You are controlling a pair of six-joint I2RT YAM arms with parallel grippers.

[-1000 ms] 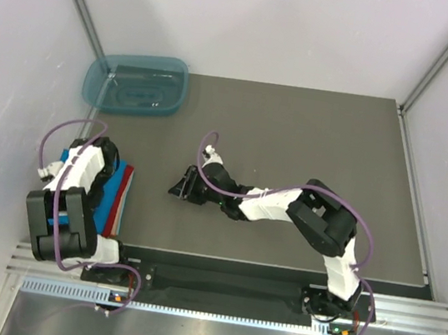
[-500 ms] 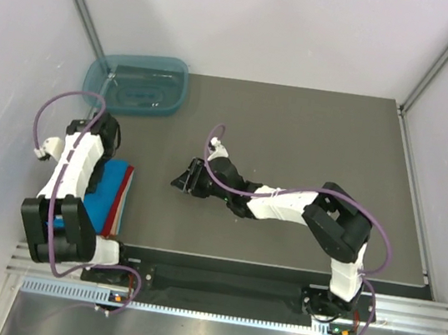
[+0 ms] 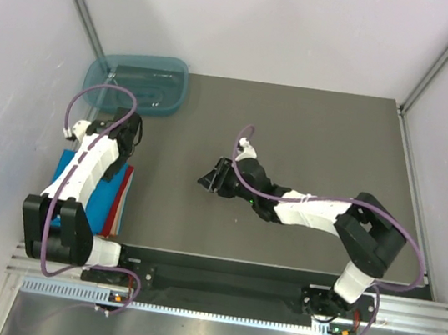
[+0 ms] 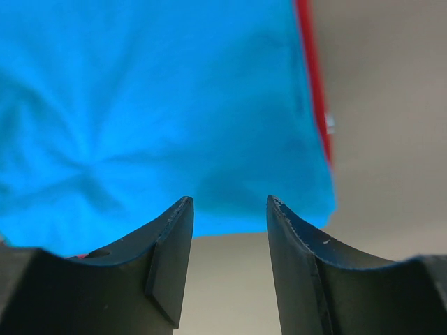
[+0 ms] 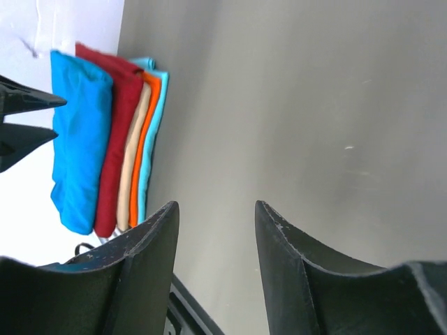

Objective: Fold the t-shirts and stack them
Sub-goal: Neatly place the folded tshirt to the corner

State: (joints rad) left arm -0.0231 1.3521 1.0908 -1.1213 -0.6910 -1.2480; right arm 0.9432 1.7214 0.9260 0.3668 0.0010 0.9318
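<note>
Left gripper [image 4: 228,202] shifted; folded turquoise t-shirt [image 4: 140,105] tops red t-shirt [image 4: 316,105].

Shirt stack [image 3: 104,204] — top view: largely covered by left arm [image 3: 89,164]. Turquoise t-shirt [image 4: 140,105] — left wrist view: blurred, cropped top and left; red t-shirt [image 4: 316,91] a thin sliver.

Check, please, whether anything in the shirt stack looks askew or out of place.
Nothing stands out. The blue shirt lies folded on the red shirt, edges roughly aligned. The left hand and right hand are open and empty.
</note>
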